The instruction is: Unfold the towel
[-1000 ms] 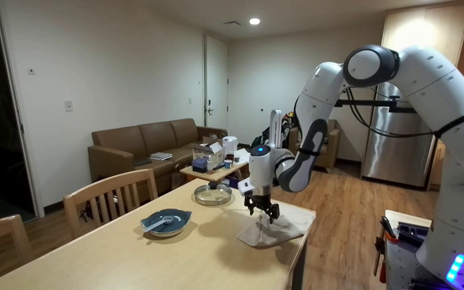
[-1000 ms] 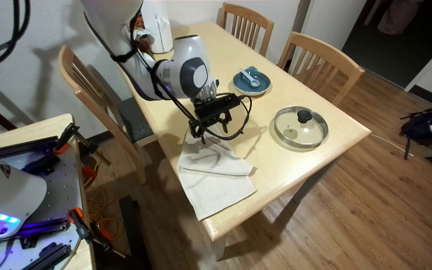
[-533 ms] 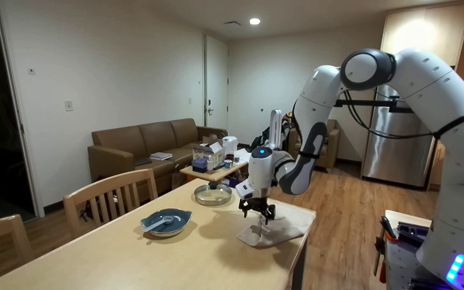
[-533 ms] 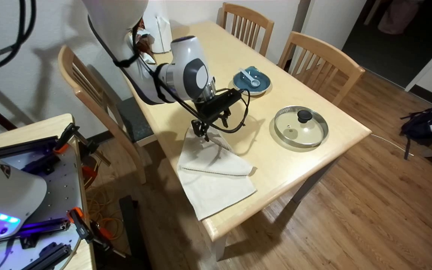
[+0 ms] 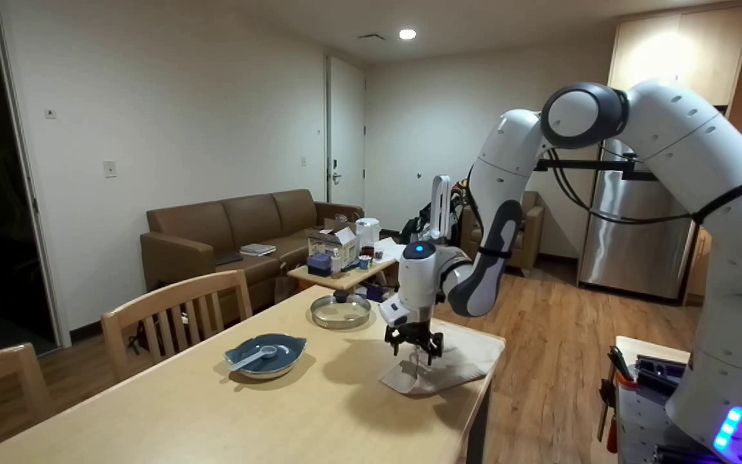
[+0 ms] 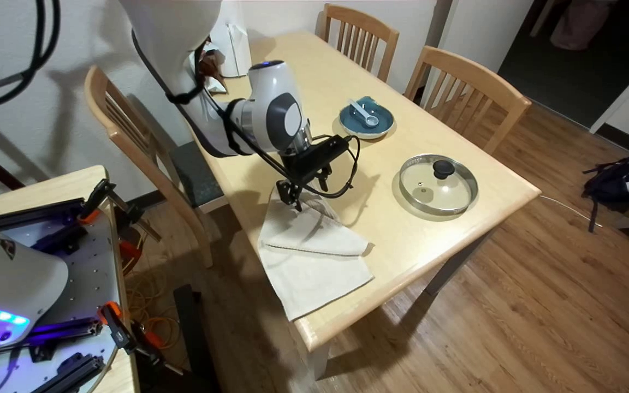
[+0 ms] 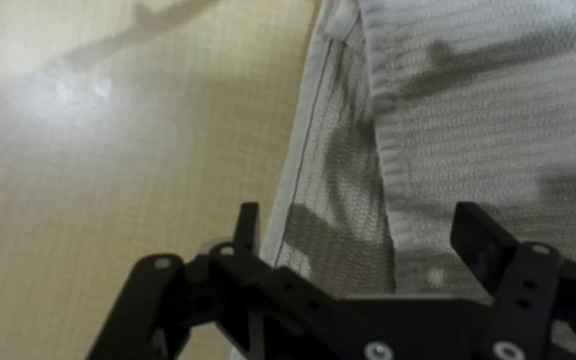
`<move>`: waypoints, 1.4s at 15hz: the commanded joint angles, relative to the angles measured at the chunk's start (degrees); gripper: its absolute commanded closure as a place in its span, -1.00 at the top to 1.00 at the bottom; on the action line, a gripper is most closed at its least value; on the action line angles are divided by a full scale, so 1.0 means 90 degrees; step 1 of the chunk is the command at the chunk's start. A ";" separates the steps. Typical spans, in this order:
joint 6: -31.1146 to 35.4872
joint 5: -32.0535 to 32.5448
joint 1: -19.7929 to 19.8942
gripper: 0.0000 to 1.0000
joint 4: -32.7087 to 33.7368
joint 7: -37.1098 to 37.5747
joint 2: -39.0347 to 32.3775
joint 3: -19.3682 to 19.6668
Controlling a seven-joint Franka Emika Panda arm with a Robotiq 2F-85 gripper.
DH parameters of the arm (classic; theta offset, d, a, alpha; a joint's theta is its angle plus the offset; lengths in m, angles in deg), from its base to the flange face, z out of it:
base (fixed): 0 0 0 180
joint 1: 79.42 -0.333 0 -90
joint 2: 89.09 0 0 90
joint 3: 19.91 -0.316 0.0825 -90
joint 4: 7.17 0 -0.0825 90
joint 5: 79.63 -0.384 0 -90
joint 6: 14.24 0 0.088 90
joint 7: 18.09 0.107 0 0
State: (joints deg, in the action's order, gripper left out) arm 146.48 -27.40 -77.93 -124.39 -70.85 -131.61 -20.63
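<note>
Your towel (image 6: pixel 314 281) lies at one corner of the worktop (image 5: pixel 248 419), along the long edge that faces the robot's base (image 6: pixel 14 267). It is only partly spread: in an exterior view, the edge of an upper layer (image 6: pixel 309 234) crosses it, and a flat stretch runs from there toward the worktop's corner. You have the jaws spread wide, pointing down above the end of the towel farther from that corner. In the wrist view, one jaw shows just outside the towel's hem (image 7: pixel 301 130), against the worktop, and the other over the upper layer, so that layer's edge runs up between them. Whether either tip touches the towel, you cannot tell from these angles.

Toward the opposite long edge you have a blue dish (image 6: pixel 358 125), with a pale spoon (image 6: pixel 362 112) resting in it, its handle across the rim. Nearer the short edge at the towel's end sits a glass lid (image 6: pixel 434 188), its black knob (image 6: pixel 444 169) up, apart from both dish and towel. Two wooden chairs (image 6: pixel 479 75) stand along that opposite edge, and a chair with a dark seat (image 6: pixel 197 174) stands at the long edge the towel lies along.
</note>
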 commanded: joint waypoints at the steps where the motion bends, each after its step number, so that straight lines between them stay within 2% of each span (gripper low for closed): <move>1: -0.0117 0.0002 0.0097 0.33 0.0059 -0.0301 -0.0053 -0.0099; 8: -0.0140 -0.0020 0.0092 -0.59 0.0070 -0.0450 -0.0080 -0.0137; 12: -0.0218 0.0001 0.0063 -0.98 0.0074 -0.0494 -0.0035 -0.0132; 17: -0.0471 0.0184 -0.0148 -0.94 0.0109 -0.0529 0.0142 -0.0009; 21: -0.0758 0.0746 -0.0341 -0.94 0.0074 -0.1034 0.0346 -0.0044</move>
State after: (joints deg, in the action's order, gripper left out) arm 141.70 -24.43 -79.65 -122.71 -76.50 -130.98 -21.02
